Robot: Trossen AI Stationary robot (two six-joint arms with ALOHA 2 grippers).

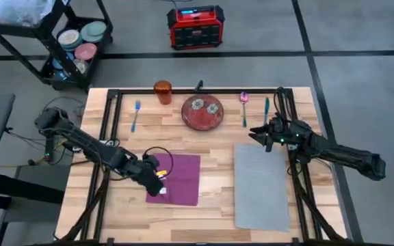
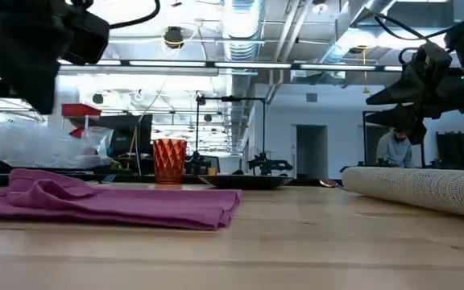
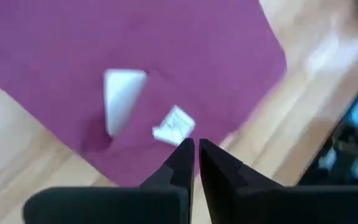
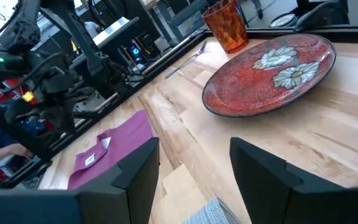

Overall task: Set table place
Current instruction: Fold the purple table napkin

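Purple cloth napkin point(image 1: 178, 179), woven grey placemat point(image 1: 260, 186), round red plate point(image 1: 202, 112)

Light wood table point(image 1: 211, 147). Grey placemat point(image 1: 260, 186) flat, 4 o'clock. Purple napkin point(image 1: 178, 179) rumpled, 7 o'clock. Red flowered plate point(image 1: 202, 113), 12 o'clock; orange cup point(image 1: 163, 91) upright, 11 o'clock. Blue fork point(image 1: 136, 115), 10 o'clock; pink spoon point(image 1: 243, 106), teal utensil point(image 1: 266, 110), 1 o'clock.

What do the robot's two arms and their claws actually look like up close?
Both arms are dark, almost black, built of slim jointed segments with black cables looping beside them. The left gripper ends in two flat black fingers and has a small yellow mark near its tip. The right gripper has two broad, blocky black fingers, and a tiny green light glows near that wrist.
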